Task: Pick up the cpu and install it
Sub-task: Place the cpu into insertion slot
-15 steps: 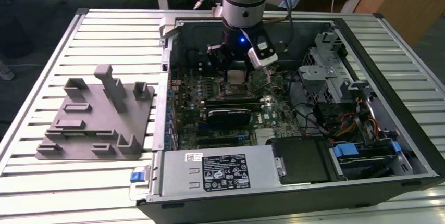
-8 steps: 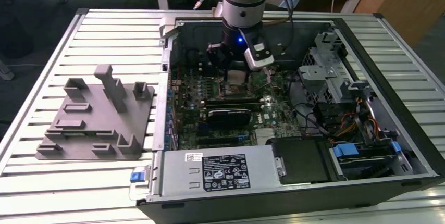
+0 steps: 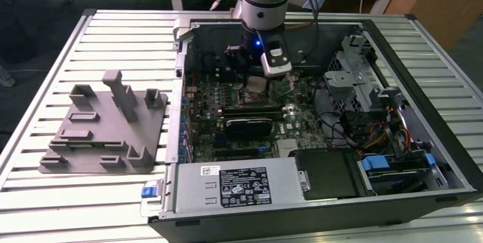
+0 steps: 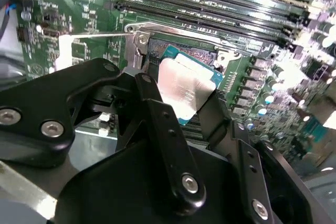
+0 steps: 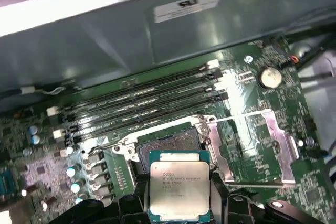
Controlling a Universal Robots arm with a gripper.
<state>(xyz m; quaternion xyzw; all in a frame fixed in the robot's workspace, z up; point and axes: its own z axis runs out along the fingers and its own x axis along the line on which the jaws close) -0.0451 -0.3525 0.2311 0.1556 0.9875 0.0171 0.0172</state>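
Observation:
My gripper (image 3: 257, 82) hangs inside the open computer case, just above the motherboard, shut on the cpu (image 3: 257, 86). In the second wrist view the cpu (image 4: 185, 86), a flat square chip with a shiny silver top, sits between the two black fingers (image 4: 157, 114) of the gripper (image 4: 181, 95). The first wrist view shows the cpu (image 5: 179, 190) held level and close over the open socket (image 5: 169, 148). The socket's metal load plate (image 5: 273, 140) is swung open beside it, and the chip still hangs slightly above and to one side of the socket (image 4: 181, 52).
A grey plastic fixture block (image 3: 106, 127) stands on the slatted table at the exterior view's left. Inside the case (image 3: 185, 34) are memory slots (image 5: 142, 103), a coin battery (image 5: 270, 77), a power supply (image 3: 234, 186), a drive cage (image 3: 358, 73) and loose cables (image 3: 377, 135).

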